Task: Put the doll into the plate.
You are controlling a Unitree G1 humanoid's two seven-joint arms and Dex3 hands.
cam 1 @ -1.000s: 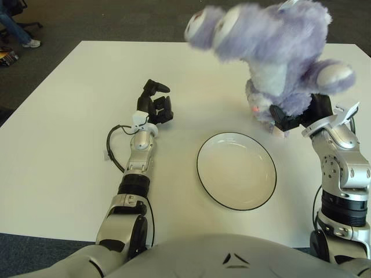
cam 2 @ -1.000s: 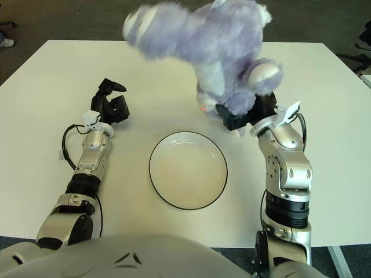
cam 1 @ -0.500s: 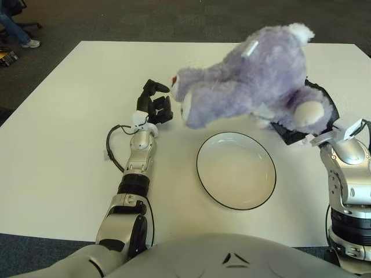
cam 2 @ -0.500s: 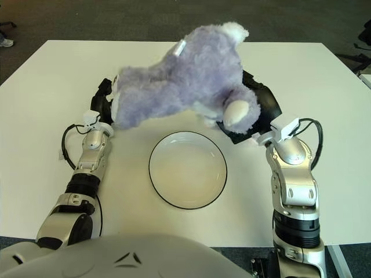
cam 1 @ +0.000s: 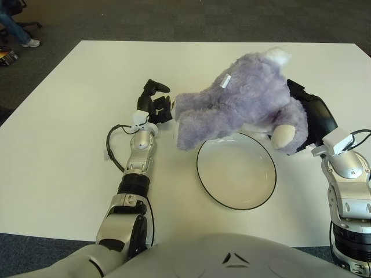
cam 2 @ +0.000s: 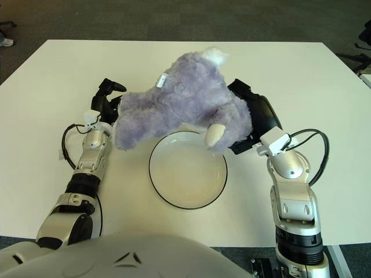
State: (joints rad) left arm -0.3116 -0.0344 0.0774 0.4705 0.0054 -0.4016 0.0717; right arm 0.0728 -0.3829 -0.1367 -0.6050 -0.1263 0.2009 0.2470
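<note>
You hold the purple doll point(cam 1: 243, 101) in your right hand point(cam 2: 255, 124), gripping its head end so it hangs face down over the far rim of the plate point(cam 1: 236, 200). Your left hand point(cam 1: 153, 107) waits beside the doll's feet, fingers curled and holding nothing.

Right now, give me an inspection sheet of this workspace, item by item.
Surface: white rectangular table.
Job's things: fluffy purple plush doll tilted face-down over the far rim of the white round plate with a dark rim; plate holds nothing.
Clutter: nothing seen.
Hands: right hand grips the doll by its head end; left hand shows beside the doll's feet, on its left, holding nothing.
Cables: black cable looped beside the left forearm.
Surroundings: grey carpet, someone's shoe.
</note>
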